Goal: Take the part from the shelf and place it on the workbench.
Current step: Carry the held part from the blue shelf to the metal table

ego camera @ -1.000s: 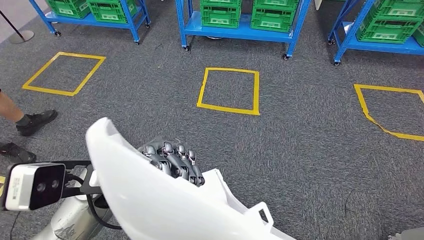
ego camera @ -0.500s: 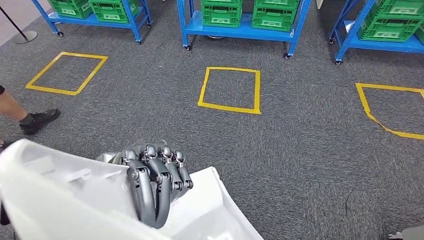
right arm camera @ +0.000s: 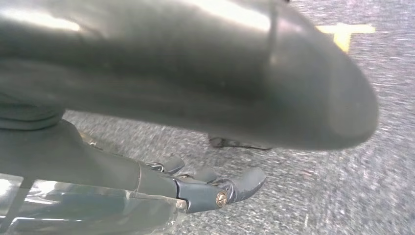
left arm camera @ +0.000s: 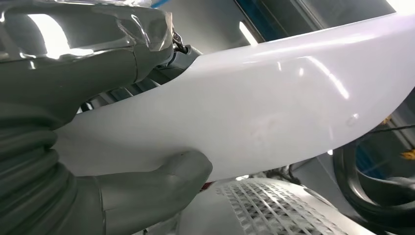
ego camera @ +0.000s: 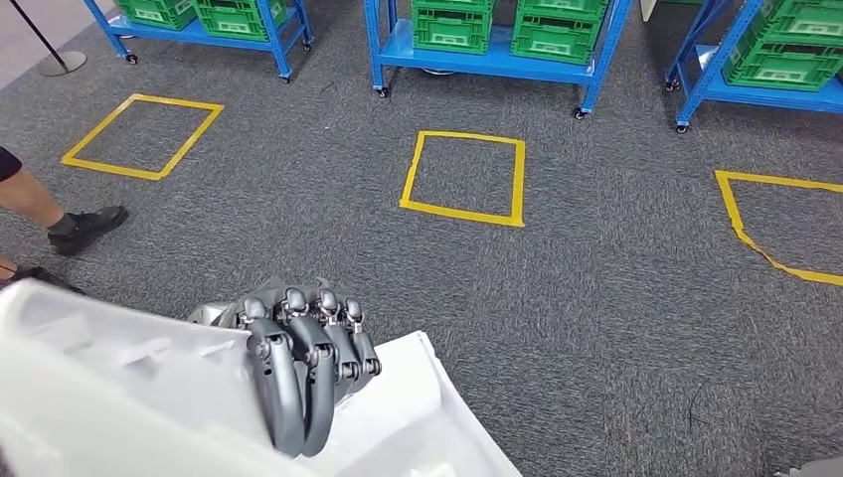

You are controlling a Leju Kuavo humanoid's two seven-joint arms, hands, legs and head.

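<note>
A large white moulded part (ego camera: 119, 397) takes up the lower left of the head view. My left hand (ego camera: 303, 368) grips it, dark fingers curled over its upper edge. In the left wrist view the part's smooth curved shell (left arm camera: 274, 107) lies against the palm, with the grey thumb (left arm camera: 161, 186) pressed under it. In the right wrist view my right hand (right arm camera: 195, 188) hangs over the carpet, fingers loosely apart and holding nothing.
Blue wheeled shelves carrying green crates (ego camera: 487, 40) line the far side. Yellow tape squares (ego camera: 464, 177) mark the grey carpet in the middle, at the left (ego camera: 139, 134) and at the right (ego camera: 785, 224). A person's leg and black shoe (ego camera: 84, 224) stand at the left.
The white part has swung down and to the left, and my left hand's fingers now show wrapped over its edge. The view has shifted slightly.
</note>
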